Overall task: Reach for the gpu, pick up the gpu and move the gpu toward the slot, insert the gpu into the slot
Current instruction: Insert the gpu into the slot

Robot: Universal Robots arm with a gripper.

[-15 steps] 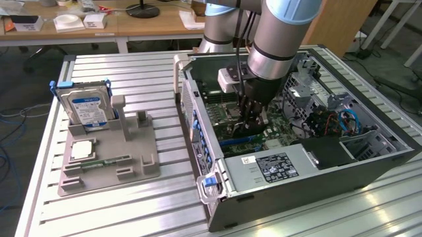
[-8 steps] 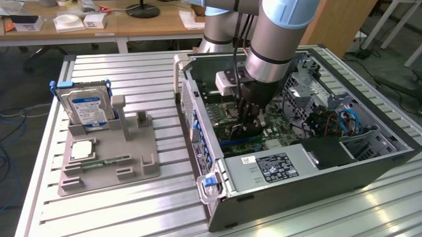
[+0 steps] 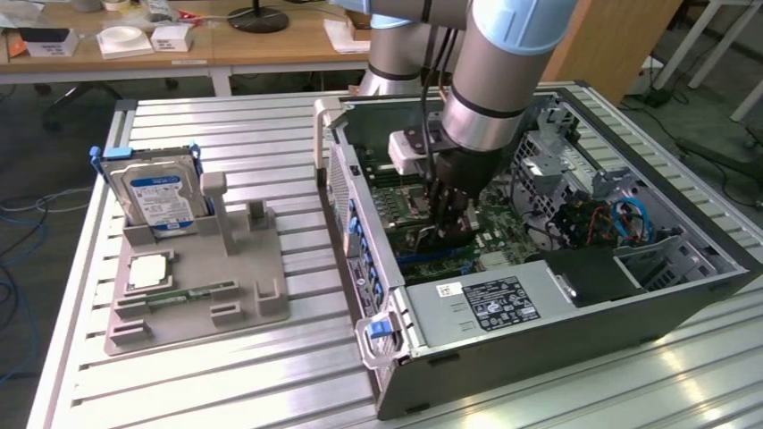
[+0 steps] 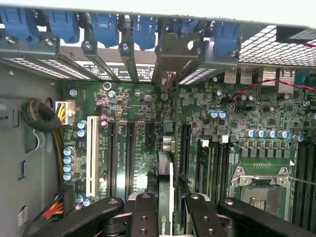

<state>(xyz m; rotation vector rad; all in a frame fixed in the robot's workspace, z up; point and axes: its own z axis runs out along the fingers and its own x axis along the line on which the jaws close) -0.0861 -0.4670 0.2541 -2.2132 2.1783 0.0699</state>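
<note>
Plainly, we have the gpu (image 4: 166, 173) in the gripper (image 4: 166, 210): its fingers (image 4: 143, 215) are drawn partway in and press on either face of the card, which stands on edge between them. In the exterior view the gripper (image 3: 451, 223) hangs deep inside the open computer case (image 3: 573, 322), with the hard drive (image 3: 161, 197) well apart toward nine o'clock.

The relation that matters runs straight down. The card hangs directly under the gripper, and the slot (image 3: 423, 262) shows as a blue strip just beneath, peeping out toward seven o'clock of the fingertips. We judge that the card's long axis runs from eight o'clock to two o'clock in that view, with the bracket end toward the case's rear wall (image 3: 342, 183) at eight. It lies parallel to the black connector strips (image 4: 129, 153) beside it. Whether its lower edge is touching the slot we cannot tell, because the fingers hide the join.
</note>
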